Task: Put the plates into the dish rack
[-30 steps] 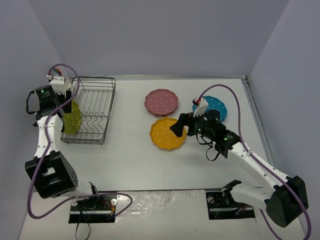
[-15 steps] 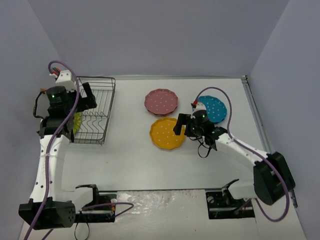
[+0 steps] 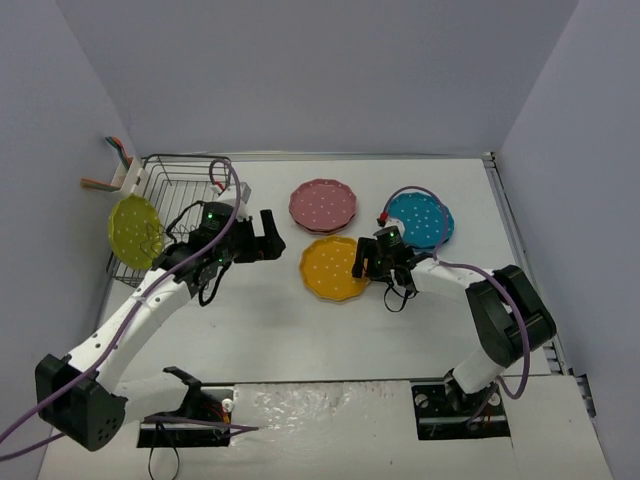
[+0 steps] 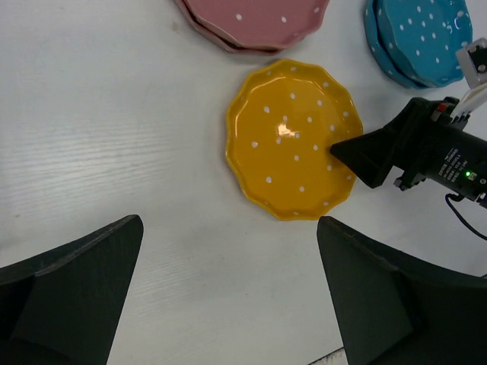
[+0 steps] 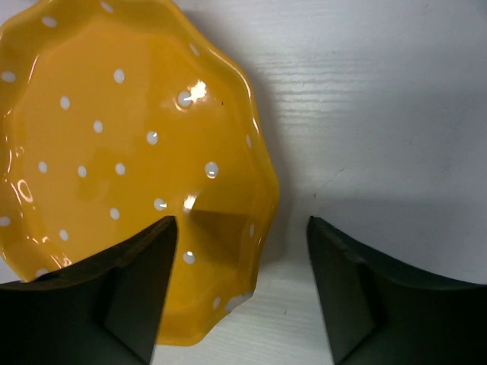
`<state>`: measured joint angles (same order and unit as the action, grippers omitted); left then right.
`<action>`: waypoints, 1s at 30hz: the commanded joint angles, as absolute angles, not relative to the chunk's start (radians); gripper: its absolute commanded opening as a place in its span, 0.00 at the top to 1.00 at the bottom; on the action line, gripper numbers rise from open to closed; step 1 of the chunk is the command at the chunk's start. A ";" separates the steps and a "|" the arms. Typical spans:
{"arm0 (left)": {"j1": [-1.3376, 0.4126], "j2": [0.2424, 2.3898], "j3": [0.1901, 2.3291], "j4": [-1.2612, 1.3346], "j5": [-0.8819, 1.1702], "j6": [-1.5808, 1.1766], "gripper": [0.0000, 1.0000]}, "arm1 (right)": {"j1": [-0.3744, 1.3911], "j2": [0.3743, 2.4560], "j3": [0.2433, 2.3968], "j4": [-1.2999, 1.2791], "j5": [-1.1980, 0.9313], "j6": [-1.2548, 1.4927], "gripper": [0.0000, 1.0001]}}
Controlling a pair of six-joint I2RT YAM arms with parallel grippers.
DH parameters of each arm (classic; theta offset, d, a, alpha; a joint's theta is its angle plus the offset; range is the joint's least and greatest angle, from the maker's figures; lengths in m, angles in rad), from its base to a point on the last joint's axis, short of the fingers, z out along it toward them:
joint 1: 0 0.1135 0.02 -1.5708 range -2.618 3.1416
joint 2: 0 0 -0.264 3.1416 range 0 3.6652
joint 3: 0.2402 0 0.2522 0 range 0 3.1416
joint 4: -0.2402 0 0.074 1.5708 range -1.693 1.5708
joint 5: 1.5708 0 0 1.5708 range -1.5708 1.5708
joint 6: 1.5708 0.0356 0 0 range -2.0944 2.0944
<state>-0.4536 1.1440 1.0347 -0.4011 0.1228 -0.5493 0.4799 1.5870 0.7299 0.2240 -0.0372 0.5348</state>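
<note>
The black wire dish rack (image 3: 187, 161) stands at the far left, and a lime-yellow plate (image 3: 135, 230) stands on edge in it. An orange-yellow plate (image 3: 330, 268) lies flat mid-table; it also shows in the left wrist view (image 4: 293, 137) and the right wrist view (image 5: 114, 144). My right gripper (image 3: 362, 262) is open and low at that plate's right rim, which lies between the jaws (image 5: 240, 289). My left gripper (image 3: 268, 238) is open and empty, in the air left of the orange plate (image 4: 228, 304). Pink plates (image 3: 323, 204) and turquoise plates (image 3: 420, 220) lie behind.
A white caddy (image 3: 127, 176) hangs on the rack's far left corner. The pink stack (image 4: 255, 19) and the turquoise stack (image 4: 418, 38) sit close behind the orange plate. Grey walls close in the table on three sides.
My left arm has left the rack and swung right toward the table's middle, leaving the lime plate standing in the rack. My right gripper has dropped lower at the orange plate's right rim.
</note>
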 commanded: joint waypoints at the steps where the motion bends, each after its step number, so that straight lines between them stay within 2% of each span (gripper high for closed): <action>1: -0.506 1.196 1.046 -0.278 0.061 -0.669 0.03 | 0.469 1.624 0.739 0.275 -0.007 0.550 0.41; 7: -0.546 1.275 0.996 -0.226 0.045 -0.734 0.03 | 0.468 1.648 0.731 0.273 -0.009 0.561 0.64; 12: -0.565 1.359 0.926 -0.149 0.080 -0.823 0.03 | 0.468 1.648 0.743 0.243 -0.034 0.579 0.98; 19: -0.583 1.473 0.886 -0.095 0.139 -0.935 0.03 | 0.468 1.601 0.787 0.193 -0.091 0.654 1.00; 30: -0.583 1.484 0.800 -0.017 0.147 -1.060 0.03 | 0.462 1.542 0.825 0.140 -0.182 0.761 1.00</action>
<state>-0.5777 1.4998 0.7831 -0.0997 0.1350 -1.0008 0.4636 1.6064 0.7668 0.1485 -0.1078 0.7117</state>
